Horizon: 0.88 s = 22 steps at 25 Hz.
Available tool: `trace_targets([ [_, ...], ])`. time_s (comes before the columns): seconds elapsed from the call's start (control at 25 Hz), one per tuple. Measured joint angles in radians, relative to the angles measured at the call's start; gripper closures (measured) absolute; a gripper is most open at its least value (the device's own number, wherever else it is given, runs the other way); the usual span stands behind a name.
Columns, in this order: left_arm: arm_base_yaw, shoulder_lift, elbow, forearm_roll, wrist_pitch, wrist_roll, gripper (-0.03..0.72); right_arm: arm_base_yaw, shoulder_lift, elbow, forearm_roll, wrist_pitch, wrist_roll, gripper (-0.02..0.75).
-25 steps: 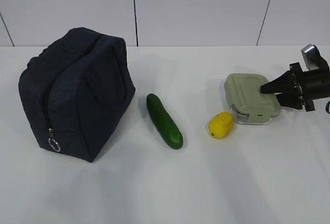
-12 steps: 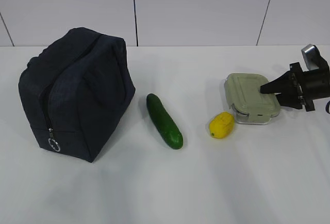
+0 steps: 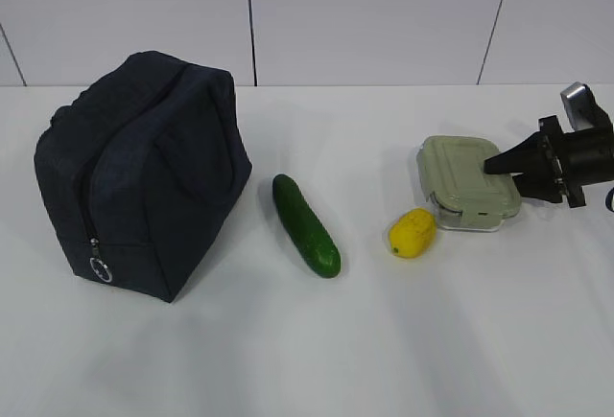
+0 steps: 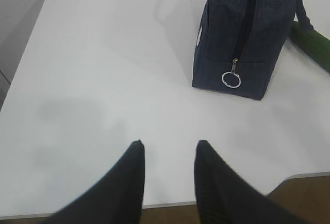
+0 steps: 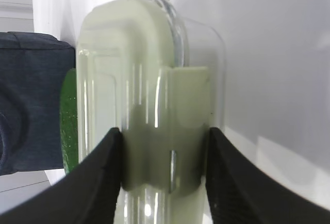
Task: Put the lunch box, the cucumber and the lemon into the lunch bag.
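Observation:
The lunch box [image 3: 460, 173], clear with a sage-green lid, lies on the table at the right. My right gripper [image 3: 501, 170] reaches in from the right. Its fingers are shut on the box's right end, one on the lid and one under the base, as the right wrist view shows [image 5: 164, 131] on the box [image 5: 134, 69]. The lemon [image 3: 412, 233] lies just left of and in front of the box. The cucumber [image 3: 305, 224] lies mid-table. The navy lunch bag [image 3: 144, 173] stands at the left, unzipped. My left gripper [image 4: 167, 149] is open and empty, over the table edge before the bag [image 4: 242, 23].
The bag's silver ring pull [image 3: 100, 267] hangs low on its front end and also shows in the left wrist view [image 4: 231, 79]. The white table [image 3: 288, 350] meets a pale wall behind. The cucumber's tip [image 4: 314, 46] shows past the bag.

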State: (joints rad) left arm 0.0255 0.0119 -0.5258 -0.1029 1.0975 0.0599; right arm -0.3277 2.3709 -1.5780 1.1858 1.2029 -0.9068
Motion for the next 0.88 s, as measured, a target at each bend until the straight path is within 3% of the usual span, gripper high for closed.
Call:
trace_targets([
  [0.88,0.000,0.000,0.000,0.000,0.000,0.000,0.449,0.000,-0.036,0.009,-0.019,-0.045,0.109,0.399],
])
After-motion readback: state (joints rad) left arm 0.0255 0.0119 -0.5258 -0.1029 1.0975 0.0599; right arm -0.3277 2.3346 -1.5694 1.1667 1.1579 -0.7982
